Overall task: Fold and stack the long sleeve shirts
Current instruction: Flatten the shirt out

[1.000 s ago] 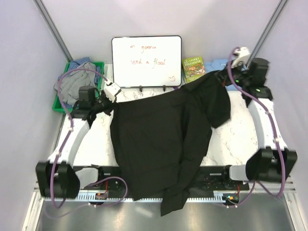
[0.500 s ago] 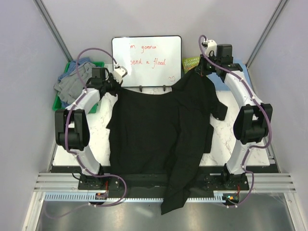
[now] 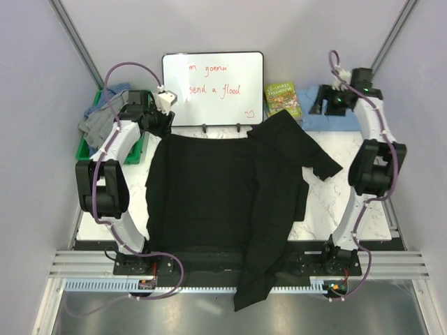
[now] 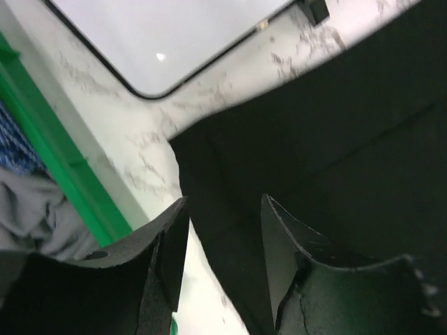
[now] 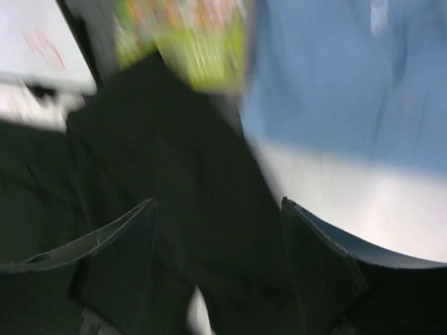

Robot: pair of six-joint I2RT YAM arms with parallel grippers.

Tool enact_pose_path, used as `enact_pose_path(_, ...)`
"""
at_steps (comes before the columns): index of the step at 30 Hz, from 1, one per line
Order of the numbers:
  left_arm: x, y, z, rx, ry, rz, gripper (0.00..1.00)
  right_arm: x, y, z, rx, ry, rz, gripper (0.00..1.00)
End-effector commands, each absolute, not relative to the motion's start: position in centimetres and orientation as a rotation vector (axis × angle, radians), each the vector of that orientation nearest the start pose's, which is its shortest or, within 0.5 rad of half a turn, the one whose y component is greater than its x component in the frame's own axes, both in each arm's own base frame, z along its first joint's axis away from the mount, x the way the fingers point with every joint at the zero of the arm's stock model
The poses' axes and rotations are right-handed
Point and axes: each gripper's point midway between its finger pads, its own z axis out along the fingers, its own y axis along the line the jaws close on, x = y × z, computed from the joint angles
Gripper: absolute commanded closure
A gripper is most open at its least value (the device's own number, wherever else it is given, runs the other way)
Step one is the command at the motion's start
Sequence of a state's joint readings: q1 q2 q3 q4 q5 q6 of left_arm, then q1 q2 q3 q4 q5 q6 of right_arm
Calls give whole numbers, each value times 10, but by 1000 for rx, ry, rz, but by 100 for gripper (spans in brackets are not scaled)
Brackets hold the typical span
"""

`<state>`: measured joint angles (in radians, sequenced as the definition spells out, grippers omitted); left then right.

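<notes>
Black shirt overhangs the table's near edge; left fingers and right fingers gape empty.

Shirt on table ctr; whiteboard behind; bin far-left, book far-right.

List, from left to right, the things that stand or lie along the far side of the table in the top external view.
In order: green bin → whiteboard → green-covered book → light blue shirt.
</notes>
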<state>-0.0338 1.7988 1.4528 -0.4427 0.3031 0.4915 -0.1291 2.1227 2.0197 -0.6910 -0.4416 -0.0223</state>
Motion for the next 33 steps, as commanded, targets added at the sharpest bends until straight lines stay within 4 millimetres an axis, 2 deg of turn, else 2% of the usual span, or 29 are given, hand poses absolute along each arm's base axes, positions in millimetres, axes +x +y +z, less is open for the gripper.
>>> enact_pose_path(1,427,-52,172,764,2249,-208,47,430,8,170,-232,2457,639,25)
enact_pose_path(2,417,-58,170,834,2241,-243,47,400,17,146,-242,2524,699,30)
enact_pose_path(3,402,-66,164,879,2243,-304,47,386,24,152,-296,2509,712,32)
enact_pose_path(4,387,-73,155,933,2268,-341,47,374,35,146,-375,2529,718,34)
enact_pose_path(5,380,-76,148,997,2270,-343,48,354,40,133,-500,2572,717,42)
enact_pose_path(6,369,-76,132,1027,2312,-352,50,343,40,124,-603,2614,649,45)
enact_pose_path(7,359,-81,124,1055,2339,-374,50,329,54,116,-733,2639,636,51)
enact_pose_path(8,354,-81,117,1054,2362,-388,51,313,56,103,-832,2656,613,53)
enact_pose_path(9,346,-83,108,1054,2390,-419,51,306,57,95,-875,2672,587,56)
enact_pose_path(10,340,-82,100,1048,2421,-435,51,302,67,86,-982,2668,515,61)
enact_pose_path(11,337,-82,95,1037,2444,-447,53,290,67,73,-1026,2699,491,63)
enact_pose_path(12,331,-82,89,1033,2469,-461,55,286,67,66,-1050,2710,465,64)
enact_pose_path(17,310,-82,68,1040,2536,-512,59,262,57,38,-1198,2771,364,72)
enact_pose_path(18,303,-81,59,1045,2571,-515,59,260,56,33,-1224,2777,335,72)
enact_pose_path(19,299,-82,52,1052,2596,-506,61,263,58,28,-1248,2765,297,72)
enact_pose_path(21,301,-72,33,1032,2659,-445,65,268,50,12,-1260,2808,210,72)
enact_pose_path(23,306,-57,20,1020,2711,-337,69,287,36,-2,-1251,2830,64,73)
enact_pose_path(26,323,-36,5,983,2770,-231,74,315,20,-10,-1243,2829,-102,74)
enact_pose_path(27,336,-28,3,950,2777,-207,75,323,7,-9,-1224,2840,-186,74)
enact_pose_path(29,353,-18,6,911,2766,-149,77,345,0,-4,-1197,2811,-252,74)
enact_pose_path(30,370,-14,12,891,2736,-119,77,353,-11,0,-1174,2810,-326,74)
enact_pose_path(32,385,-13,12,878,2723,-100,78,377,-19,13,-1121,2777,-381,73)
enact_pose_path(33,394,-17,21,878,2690,-123,77,380,-19,18,-1116,2773,-335,73)
